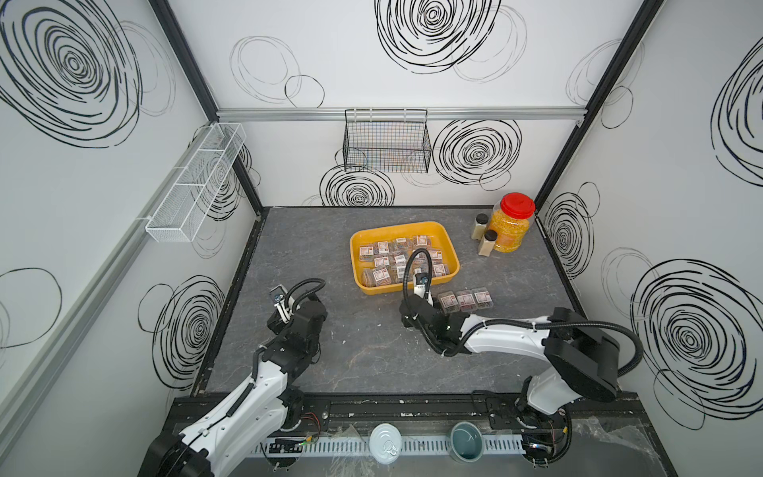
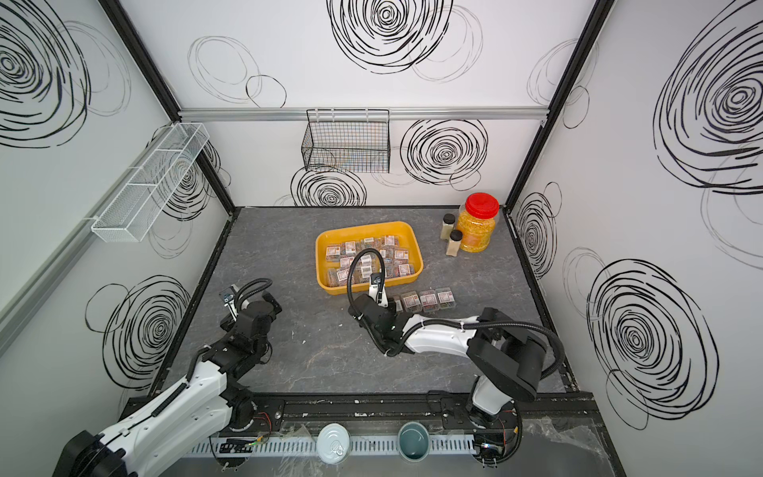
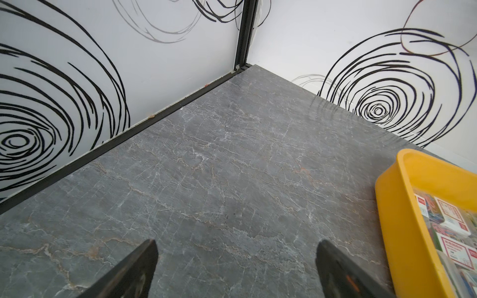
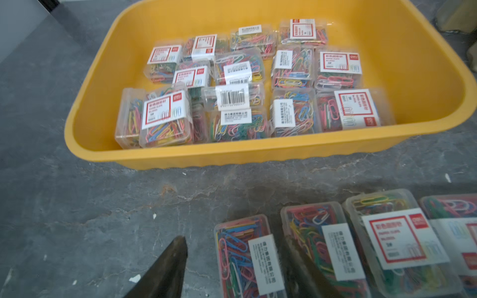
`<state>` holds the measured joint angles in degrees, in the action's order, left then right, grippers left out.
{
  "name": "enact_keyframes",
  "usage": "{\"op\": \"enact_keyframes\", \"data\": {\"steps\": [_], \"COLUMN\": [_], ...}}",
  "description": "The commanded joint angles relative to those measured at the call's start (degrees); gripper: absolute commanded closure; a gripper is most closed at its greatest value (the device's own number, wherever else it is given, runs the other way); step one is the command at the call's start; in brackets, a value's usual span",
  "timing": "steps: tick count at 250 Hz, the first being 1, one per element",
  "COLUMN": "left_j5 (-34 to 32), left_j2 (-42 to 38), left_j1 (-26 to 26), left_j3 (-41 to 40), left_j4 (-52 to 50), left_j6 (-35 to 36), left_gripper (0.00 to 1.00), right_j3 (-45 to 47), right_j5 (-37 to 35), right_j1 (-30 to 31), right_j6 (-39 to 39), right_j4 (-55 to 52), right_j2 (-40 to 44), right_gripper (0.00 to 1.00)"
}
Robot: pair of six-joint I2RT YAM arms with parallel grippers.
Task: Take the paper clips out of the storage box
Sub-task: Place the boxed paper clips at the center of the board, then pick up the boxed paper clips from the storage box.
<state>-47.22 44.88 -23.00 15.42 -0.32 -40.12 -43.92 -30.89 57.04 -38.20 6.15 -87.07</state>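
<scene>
Right tool point(image 4: 235, 240) straddles one clear plastic case of coloured paper clips point(image 4: 242, 260) on the grey worktop point(image 4: 77, 206), jaws slack (a gap shows). The rest point(image 4: 232, 98) wait straight ahead in the shallow yellow storage box point(image 4: 232, 154); left tool point(image 3: 236, 243) gapes, farther off.

both top views high overhead, facing down and back, wrist views low, close — sharing the storage box point(image 3: 387, 196)

Tabletop point(image 1: 305, 256) left of the storage box point(image 1: 396, 228) is found bare. Near right, passage is narrowed by a row of paper clips point(image 1: 466, 298); far right, by a jar point(image 1: 511, 231).
</scene>
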Motion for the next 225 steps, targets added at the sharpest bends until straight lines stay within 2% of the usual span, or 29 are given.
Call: {"op": "enact_keyframes", "data": {"steps": [1,28,68,100,156,225], "left_j5": [-1.83,-2.47,-4.86,-7.46,-9.19,-10.37], "left_j2": [-0.29,-0.39,0.07,1.22,3.20,2.84], "left_j1": [-0.51,-1.52,-3.85,-5.68,-7.40,-8.20], "left_j3": [0.87,0.79,1.10,1.84,3.00,2.94], "left_j4": [0.32,0.69,0.52,-0.30,-0.72,-1.28], "left_j6": [-0.93,-0.64,-0.66,-1.27,-1.28,-1.81], "left_gripper": [0.01,0.01,0.01,0.01,0.01,0.01], "right_j3": [2.08,-0.08,-7.47,-16.82,-27.83,-36.11], "right_j5": [10.25,14.31,21.19,20.89,20.19,15.93], "right_j1": [-7.88,-13.56,-18.83,-19.23,-18.52,-16.11], "right_j6": [2.29,3.91,6.85,9.13,10.24,11.13], "right_j4": [2.56,0.45,-3.68,-10.72,-18.38,-23.43], "right_j2": [4.63,4.41,-0.73,-7.75,-17.76,-25.61], "right_gripper": [0.38,0.38,0.36,0.33,0.23,0.10]}}
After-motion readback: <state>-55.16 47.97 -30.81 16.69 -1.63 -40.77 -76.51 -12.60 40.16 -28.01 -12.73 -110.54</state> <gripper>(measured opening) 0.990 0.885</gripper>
